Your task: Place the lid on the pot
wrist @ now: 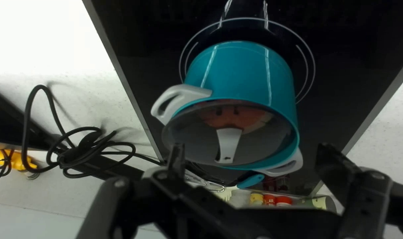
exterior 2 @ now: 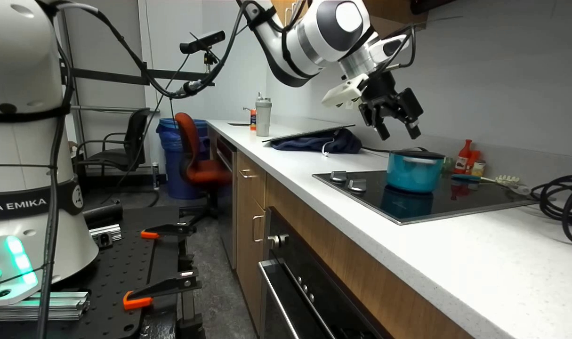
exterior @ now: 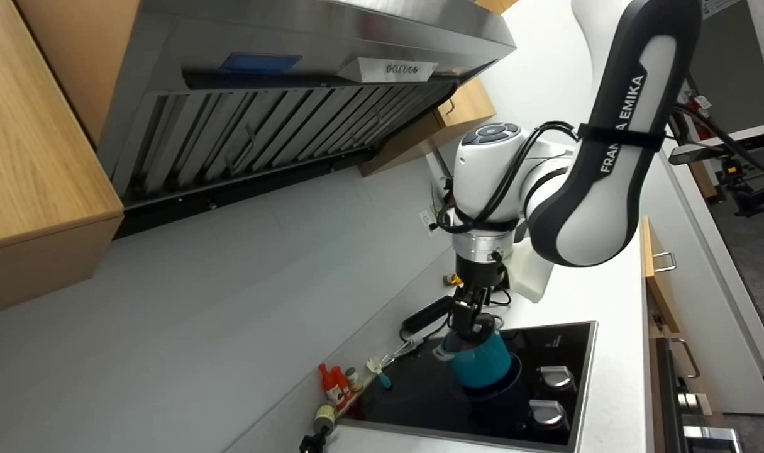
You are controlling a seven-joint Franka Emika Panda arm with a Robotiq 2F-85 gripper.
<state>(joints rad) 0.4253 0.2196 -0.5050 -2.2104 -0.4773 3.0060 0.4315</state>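
The teal pot point(exterior: 482, 366) stands on the black cooktop; it also shows in an exterior view point(exterior 2: 410, 175) and in the wrist view point(wrist: 244, 73). The glass lid point(wrist: 194, 142) with a grey strap handle point(wrist: 228, 146) lies on the pot's top. In the wrist view it sits off-centre: its left edge overhangs the rim and a strip of teal inner wall shows at right. A reddish patch shows in the glass. My gripper point(exterior 2: 399, 133) is open and empty, above the lid and apart from it. In the wrist view its fingers point(wrist: 252, 149) are wide apart.
Red bottles point(exterior 2: 463, 156) and a small jar stand by the wall behind the cooktop point(exterior 2: 375, 202). Utensils point(exterior: 385, 365) lie at its back edge. Black cables point(wrist: 88, 146) lie beside the cooktop. A range hood point(exterior: 281, 113) hangs above. A dark cloth bundle point(exterior 2: 316, 142) lies on the counter.
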